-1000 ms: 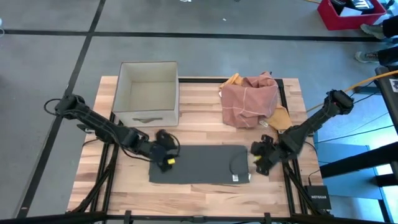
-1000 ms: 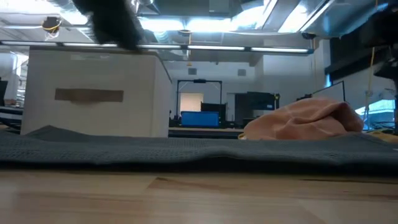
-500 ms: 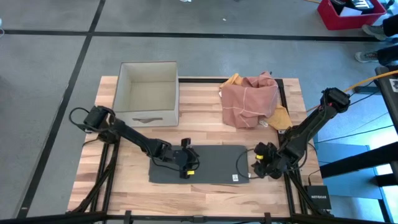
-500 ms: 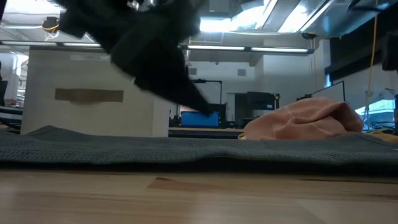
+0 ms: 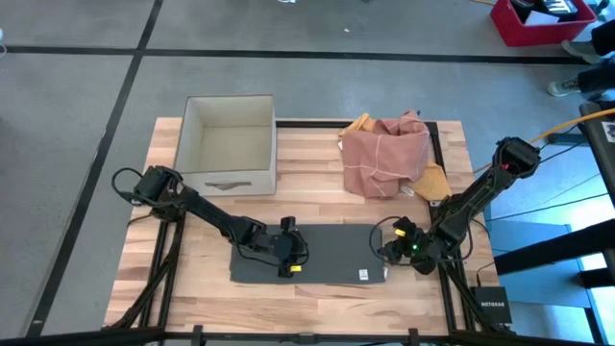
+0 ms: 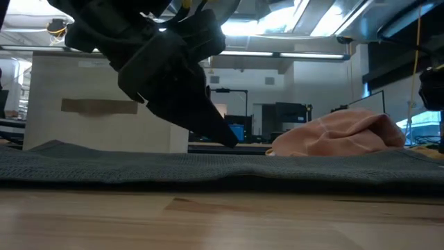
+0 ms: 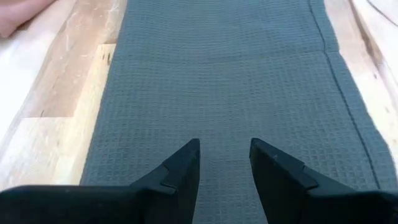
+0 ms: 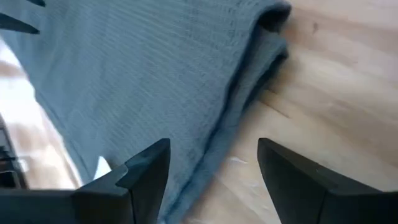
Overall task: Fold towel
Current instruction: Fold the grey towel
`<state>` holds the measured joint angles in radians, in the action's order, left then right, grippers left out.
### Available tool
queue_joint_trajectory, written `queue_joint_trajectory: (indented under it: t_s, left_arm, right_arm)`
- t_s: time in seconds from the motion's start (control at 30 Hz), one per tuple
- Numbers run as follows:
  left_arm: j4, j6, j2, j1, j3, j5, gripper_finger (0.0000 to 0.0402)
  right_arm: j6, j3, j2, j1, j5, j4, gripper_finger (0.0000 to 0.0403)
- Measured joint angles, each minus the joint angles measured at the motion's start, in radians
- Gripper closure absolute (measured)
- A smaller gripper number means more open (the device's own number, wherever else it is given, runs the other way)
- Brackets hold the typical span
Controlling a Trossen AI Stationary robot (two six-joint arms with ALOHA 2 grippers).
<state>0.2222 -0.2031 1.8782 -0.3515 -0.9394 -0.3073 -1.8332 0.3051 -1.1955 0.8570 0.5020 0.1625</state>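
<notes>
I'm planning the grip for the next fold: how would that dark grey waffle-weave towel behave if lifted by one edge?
The dark grey waffle-weave towel would probably drape limply: it lies flat, and its doubled edge sags softly in the right wrist view. It looks thin, so likely light. The textured weave should resist slipping, though the layers might separate when lifted.

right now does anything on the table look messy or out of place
The grey towel lies flat and neatly folded. The one untidy thing is the pink cloth, bunched in a crumpled heap at the table's far side beside the open box. Nothing looks spilled or damaged.
</notes>
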Motion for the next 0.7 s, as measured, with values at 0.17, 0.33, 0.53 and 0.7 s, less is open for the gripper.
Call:
queue_joint_trajectory:
  t_s: [0.17,0.33,0.53,0.7]
  left_arm:
    - [0.025,0.007,0.014,0.006,0.0,0.016,0.027]
    - [0.123,0.022,0.08,0.022,-0.001,0.035,0.027]
    - [0.14,0.034,0.117,0.048,-0.002,0.055,0.027]
    - [0.142,-0.007,0.121,0.059,-0.002,0.069,0.027]
  right_arm:
    - [-0.018,-0.001,-0.062,0.0,0.022,-0.084,0.0158]
    - [-0.023,0.0,-0.11,0.001,0.058,-0.134,0.0158]
    - [-0.024,0.001,-0.129,0.0,0.07,-0.154,0.0158]
    - [-0.019,0.001,-0.13,-0.001,0.054,-0.153,0.0158]
